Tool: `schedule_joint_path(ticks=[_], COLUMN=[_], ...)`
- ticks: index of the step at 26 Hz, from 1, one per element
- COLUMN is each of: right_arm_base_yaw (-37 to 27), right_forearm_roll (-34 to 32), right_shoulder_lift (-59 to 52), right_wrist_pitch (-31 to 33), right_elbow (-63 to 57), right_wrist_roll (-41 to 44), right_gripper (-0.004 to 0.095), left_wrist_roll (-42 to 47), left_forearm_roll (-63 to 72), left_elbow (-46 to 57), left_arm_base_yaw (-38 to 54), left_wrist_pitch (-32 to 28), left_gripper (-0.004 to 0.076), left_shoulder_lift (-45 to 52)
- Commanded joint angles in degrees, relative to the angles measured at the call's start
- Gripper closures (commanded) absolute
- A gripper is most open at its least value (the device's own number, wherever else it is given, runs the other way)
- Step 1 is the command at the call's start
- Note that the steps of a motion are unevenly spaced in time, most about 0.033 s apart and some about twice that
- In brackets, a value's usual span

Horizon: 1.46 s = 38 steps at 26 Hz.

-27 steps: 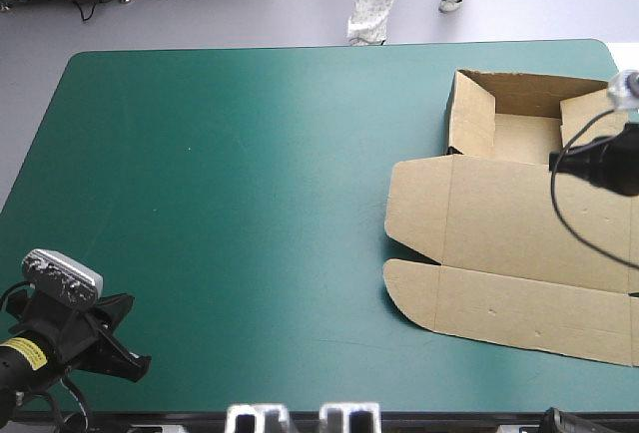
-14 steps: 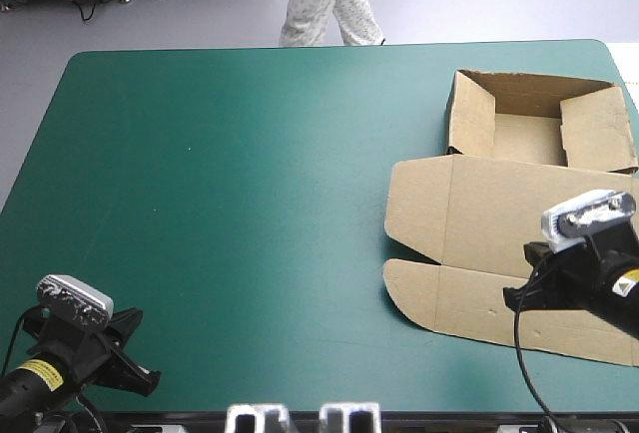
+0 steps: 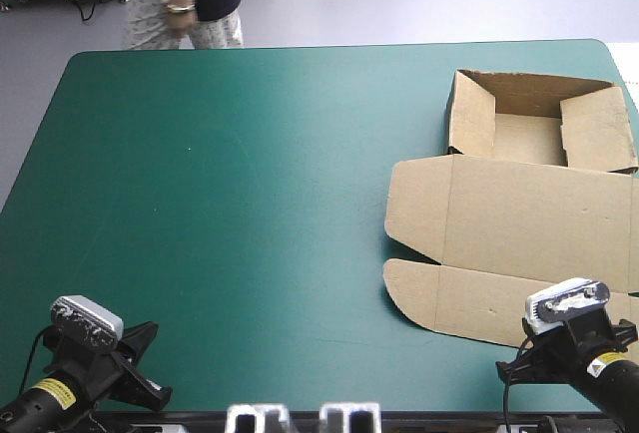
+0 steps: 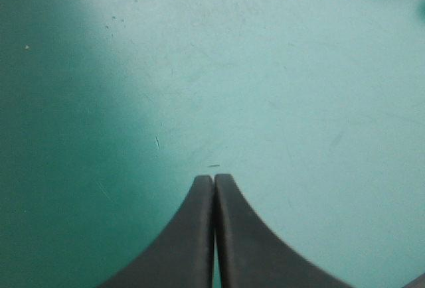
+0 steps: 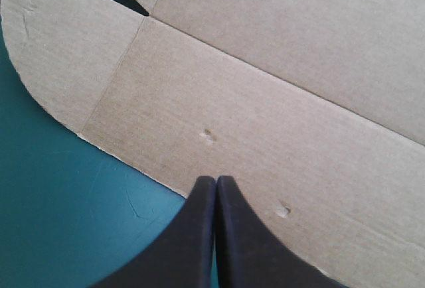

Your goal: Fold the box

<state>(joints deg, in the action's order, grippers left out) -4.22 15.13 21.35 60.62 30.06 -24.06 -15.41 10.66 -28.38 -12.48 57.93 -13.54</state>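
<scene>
While the box (image 3: 519, 223) lies on the right side of the desk (image 3: 250, 184), I read it as an open tray with its lid down flat. The tray (image 3: 524, 139) sits toward the far right corner with its walls raised. The lid (image 3: 529, 218) spreads flat from it toward the near edge and ends in a long front flap (image 3: 479, 303) with a rounded corner.

From the right wrist camera I see that flap (image 5: 265, 122) lying flat on the teal-green cover (image 5: 60, 221), with two small dents (image 5: 209, 135) in the board just ahead of the fingertips. The right gripper (image 5: 216, 180) has its black fingers pressed together into one point, with nothing between them. The tips sit right at the flap's near edge, but I cannot tell whether they touch the board. From above, this gripper (image 3: 514, 363) is low at the near right corner of the desk, just beside the flap.

The left gripper (image 3: 150, 378) is at the near left corner, well apart from the box. Its wrist camera shows the fingers (image 4: 213, 178) closed tight on nothing, over bare cover with a few faint scratches.
</scene>
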Motion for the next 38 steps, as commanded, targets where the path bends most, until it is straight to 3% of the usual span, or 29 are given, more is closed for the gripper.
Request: schedule_joint_path(ticks=[1, 38], right_arm_base_yaw=[0.1, 0.1], right_forearm_roll=[0.4, 2.1], right_shoulder_lift=[-2.1, -5.1], right_wrist_pitch=[-3.1, -2.9], right_elbow=[0.1, 0.1], right_wrist_roll=[0.6, 2.3], right_gripper=[0.0913, 0.0932], left_wrist_roll=[-0.2, 0.0], left_forearm_roll=[1.8, 2.8], left_elbow=[-1.3, -1.2], left_arm_base_yaw=[0.0, 0.0], left_wrist_pitch=[-4.5, -3.6], left_gripper=[0.0734, 0.0734], left_shoulder_lift=[-0.2, -0.2])
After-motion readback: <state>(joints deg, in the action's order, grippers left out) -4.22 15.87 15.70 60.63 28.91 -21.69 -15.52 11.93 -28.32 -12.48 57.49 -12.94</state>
